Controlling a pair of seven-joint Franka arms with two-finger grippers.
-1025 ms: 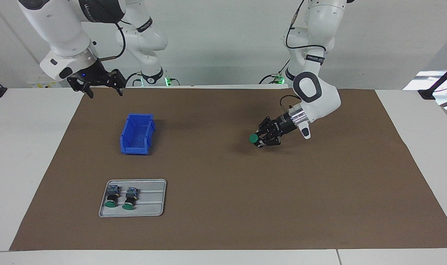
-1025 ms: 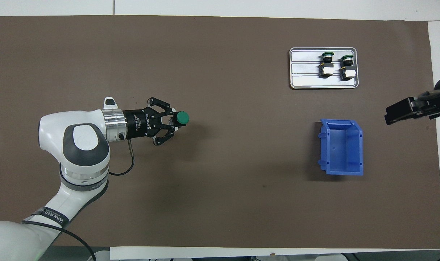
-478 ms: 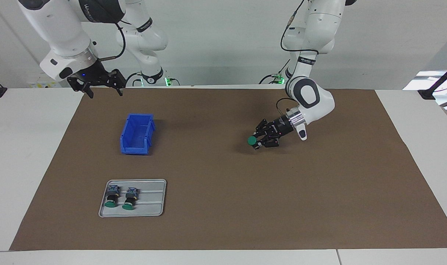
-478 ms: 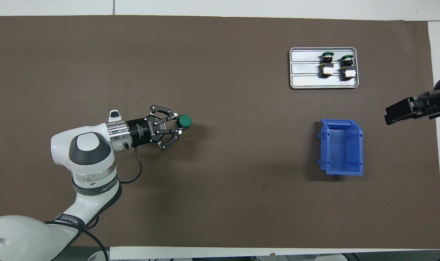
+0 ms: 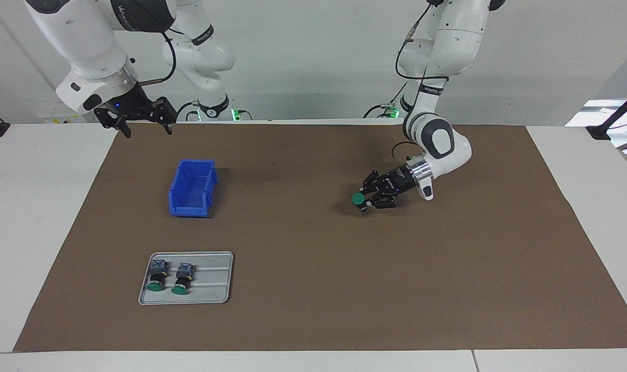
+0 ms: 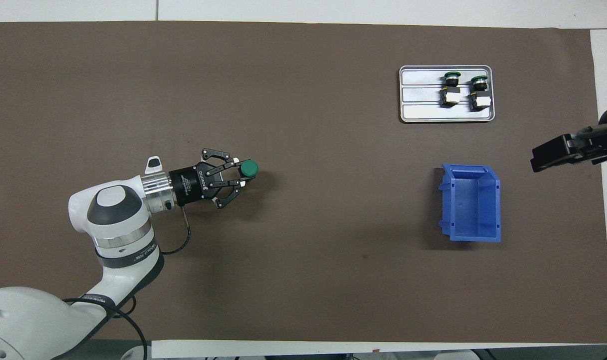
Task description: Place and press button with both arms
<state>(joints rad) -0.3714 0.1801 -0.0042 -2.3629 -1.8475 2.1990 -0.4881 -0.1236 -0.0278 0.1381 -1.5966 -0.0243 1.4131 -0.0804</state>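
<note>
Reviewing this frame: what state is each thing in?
Left gripper: shut on the held button, low over the mat.
Held button: gripped, cap facing up.
Right gripper: waiting, raised by the mat's edge.
Bin: upright, empty.
Tray: flat, carrying two buttons.
Two buttons: lying side by side.

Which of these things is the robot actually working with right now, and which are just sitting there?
In use:
- the button, gripped by the left gripper low over the brown mat
- the right gripper, waiting, raised near the mat's edge

Sitting by:
- the blue bin
- the grey tray holding two spare buttons
</note>
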